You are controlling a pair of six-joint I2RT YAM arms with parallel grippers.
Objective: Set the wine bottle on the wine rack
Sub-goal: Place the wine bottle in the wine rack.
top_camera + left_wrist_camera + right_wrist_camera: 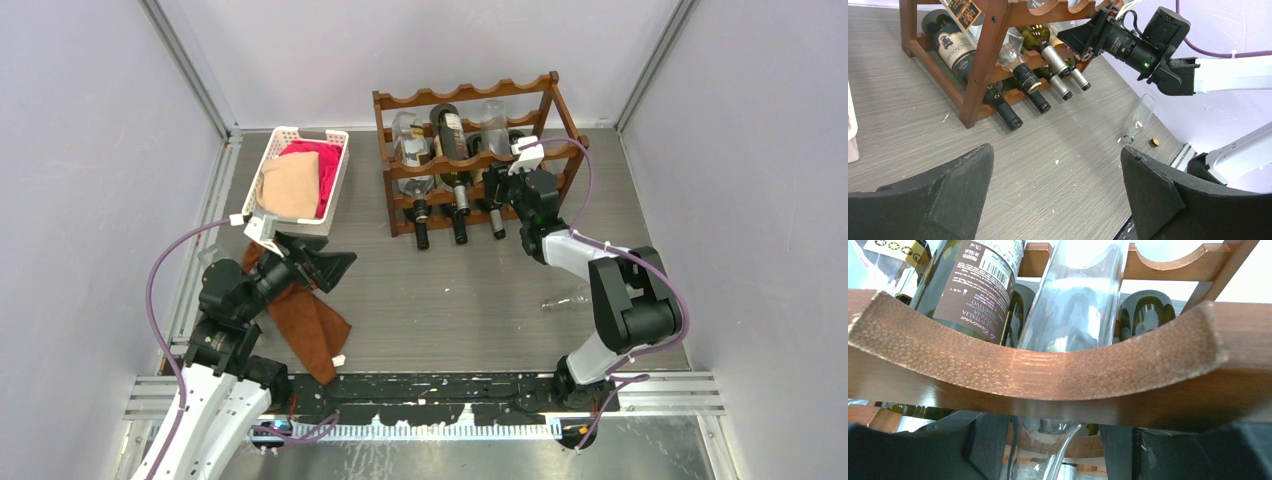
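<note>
Right gripper (1055,447) clamps clear wine bottle (1073,305) at neck, under wine rack (1048,375) rail; labelled bottle (973,285) close alongside. Left gripper (1055,152) wide open over table (450,300).

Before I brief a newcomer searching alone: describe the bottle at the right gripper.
The wine rack stands at the far wall. Its upper row's rightmost bottle is the clear bottle. Unlike the other clear one, its neck sits between the right gripper's fingers.
</note>
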